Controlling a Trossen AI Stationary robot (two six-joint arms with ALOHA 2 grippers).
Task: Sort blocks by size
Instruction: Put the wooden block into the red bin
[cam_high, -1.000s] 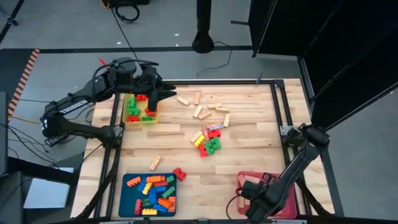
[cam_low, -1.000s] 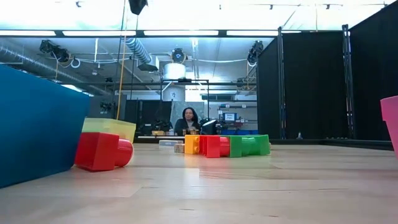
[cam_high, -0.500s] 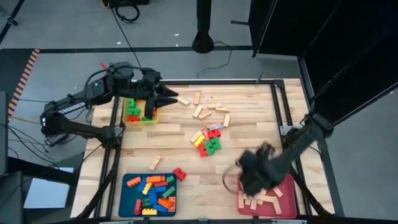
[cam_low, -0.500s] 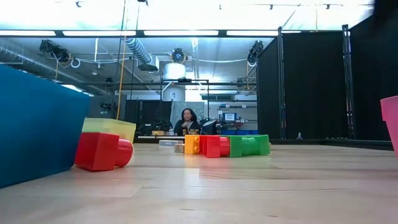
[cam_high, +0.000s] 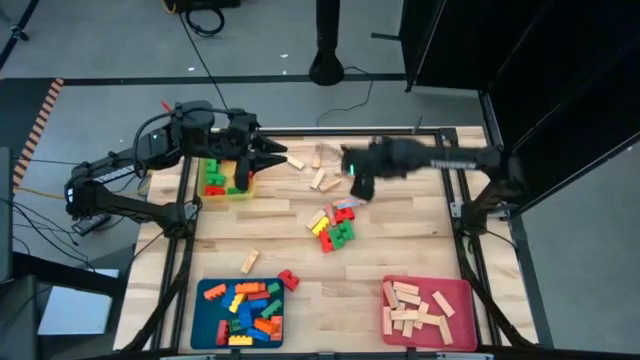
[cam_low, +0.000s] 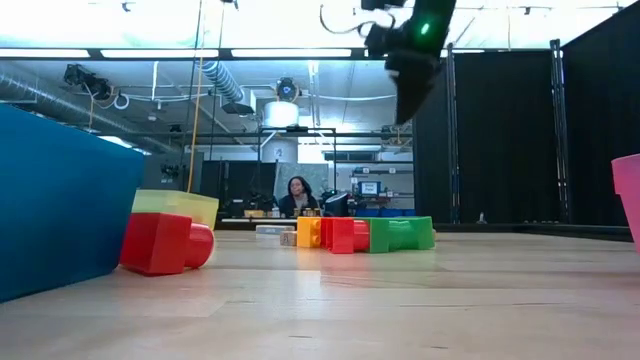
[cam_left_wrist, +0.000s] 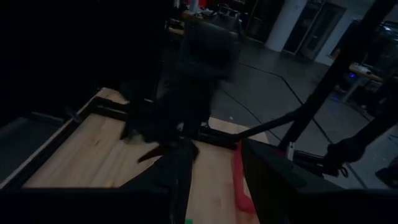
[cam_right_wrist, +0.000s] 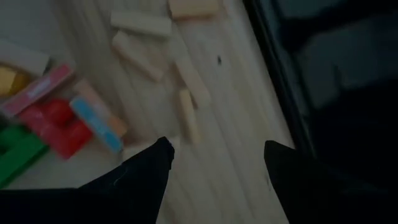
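Loose blocks lie mid-table: a red, yellow and green studded cluster (cam_high: 335, 228) (cam_low: 365, 234) and pale wooden bars (cam_high: 320, 178) (cam_right_wrist: 188, 116) beyond it. My right gripper (cam_high: 356, 186) (cam_right_wrist: 214, 168) (cam_low: 405, 95) hangs open above the bars, touching nothing. My left gripper (cam_high: 272, 156) (cam_left_wrist: 214, 180) hovers at the far left beside the yellow tray (cam_high: 228, 196), fingers apart, with nothing seen between them. A red block (cam_high: 288, 280) (cam_low: 165, 243) and one bar (cam_high: 249, 262) rest flat near the blue tray.
The yellow tray holds green and red blocks. The blue tray (cam_high: 205, 292) (cam_low: 60, 200) at the near left holds mixed coloured blocks. The pink tray (cam_high: 466, 300) at the near right holds wooden bars. A black frame runs round the table. A person sits far behind the table (cam_low: 303, 192).
My right gripper has swung fast from over the pink tray at the near right toward the far edge and the table's middle, rising and turning, and now hangs above the loose wooden bars. The bars in the pink tray now show uncovered.
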